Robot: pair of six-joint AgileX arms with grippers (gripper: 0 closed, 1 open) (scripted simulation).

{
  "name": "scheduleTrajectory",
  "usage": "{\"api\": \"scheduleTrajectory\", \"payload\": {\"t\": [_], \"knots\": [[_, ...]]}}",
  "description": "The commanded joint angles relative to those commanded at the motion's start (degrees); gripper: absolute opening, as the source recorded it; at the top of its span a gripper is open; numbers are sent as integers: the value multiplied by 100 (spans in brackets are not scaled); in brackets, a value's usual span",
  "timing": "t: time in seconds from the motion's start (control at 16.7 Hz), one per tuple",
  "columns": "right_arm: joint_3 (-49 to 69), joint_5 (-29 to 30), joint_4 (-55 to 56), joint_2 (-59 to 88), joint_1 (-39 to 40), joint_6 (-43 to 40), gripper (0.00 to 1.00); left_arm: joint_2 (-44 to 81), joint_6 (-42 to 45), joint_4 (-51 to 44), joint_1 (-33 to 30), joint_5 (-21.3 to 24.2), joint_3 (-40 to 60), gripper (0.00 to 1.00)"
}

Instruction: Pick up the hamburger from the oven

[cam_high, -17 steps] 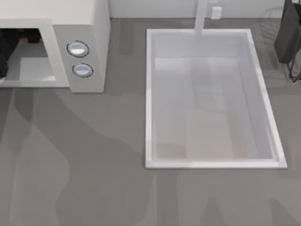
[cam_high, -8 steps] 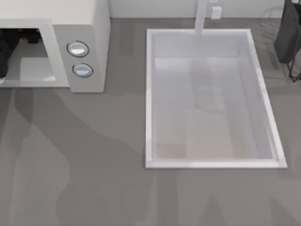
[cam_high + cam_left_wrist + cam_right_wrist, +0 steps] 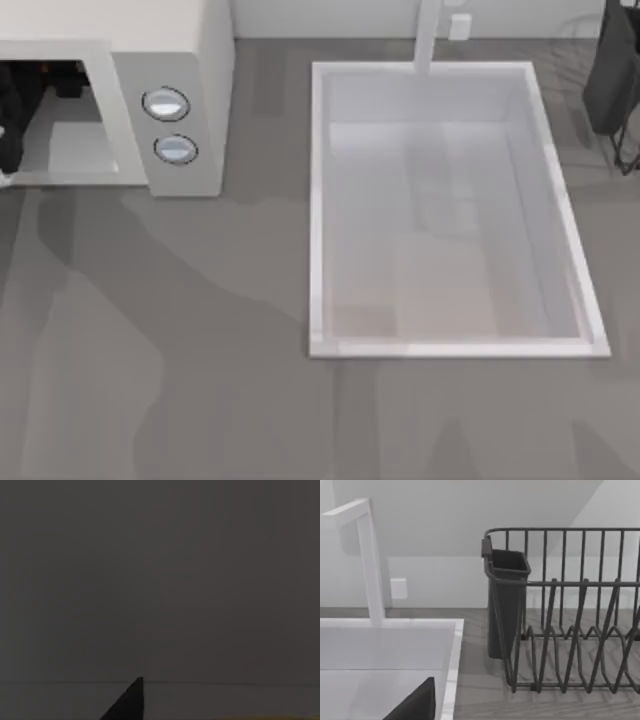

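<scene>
Left tool: my left arm [image 3: 10, 110] reaches into the cream-white boxy oven [image 3: 190, 60] cavity, desk's far left; jaws, cannot tell.
Left wrist view: dark.
Hamburger: whereabouts, cannot tell.
Right arm: parked far right by white rectangular sink basin [image 3: 320, 200].

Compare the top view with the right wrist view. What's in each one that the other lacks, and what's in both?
Top view alone: the oven with its two knobs, and the left gripper inside its cavity. Right wrist view alone: the dish rack wires side-on, and the right gripper above the sink. Both: the sink, the faucet and the dark utensil holder.
</scene>
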Motion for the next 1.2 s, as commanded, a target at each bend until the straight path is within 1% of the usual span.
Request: {"api": "scheduleTrajectory", "payload": {"t": [0.18,0.6,0.78,0.96,1.2], "knots": [[0,0,0,0,0,0,100,-1385,-174,-279,-491,-477,-1162,0],[0,0,0,0,0,0,100,-5238,-644,-1037,-1813,-1762,-4353,0],[0,0,0,0,0,0,100,-6412,-810,-1308,-2280,-2216,-5454,0],[0,0,0,0,0,0,100,-7047,-915,-1479,-2575,-2502,-6081,0],[0,0,0,0,0,0,100,-7161,-935,-1512,-2632,-2558,-6193,0]]}}
